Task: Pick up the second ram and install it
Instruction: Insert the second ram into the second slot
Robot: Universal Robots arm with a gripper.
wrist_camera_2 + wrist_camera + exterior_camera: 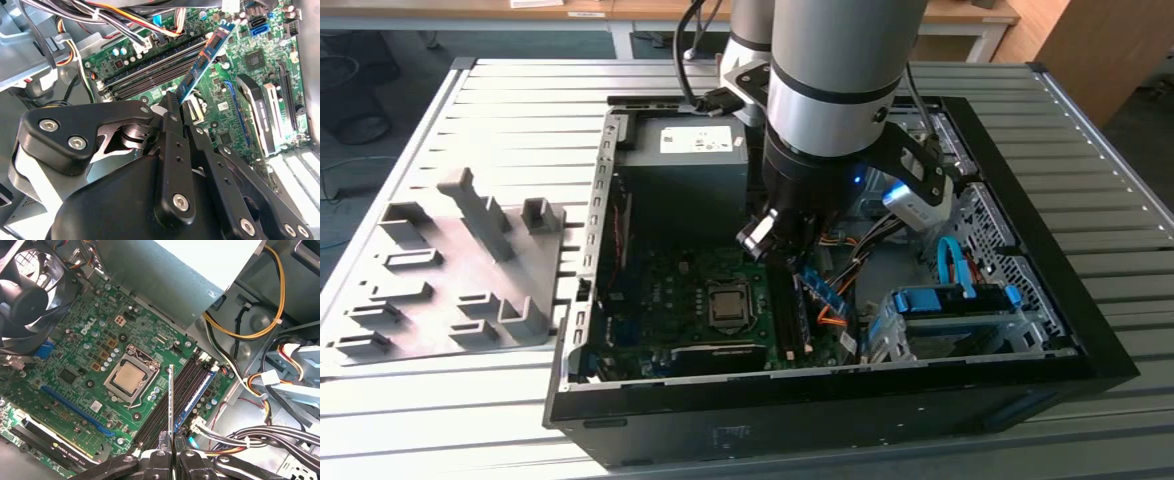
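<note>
Gripper (171, 441) closed on second ram (171, 400), pinched near one end as far as seen.
Ram held on edge, just above black slots (150, 72) of motherboard (75, 355), inside open case (787, 420) laid mid-tabletop (520, 100).

Risks, judged:
- End-only grip: strip could be tilted or slipped under seating force.
- Notch or slot misaligned: board could be jammed or bent.
- Seated module (199, 391) beside target slot could be struck.
- Cable bundle (115, 15) close by; could be snagged.

Ram look: long, narrow, flat; blue-green board (204, 59); row of dark chips; thin line when seen edge-on.
</note>
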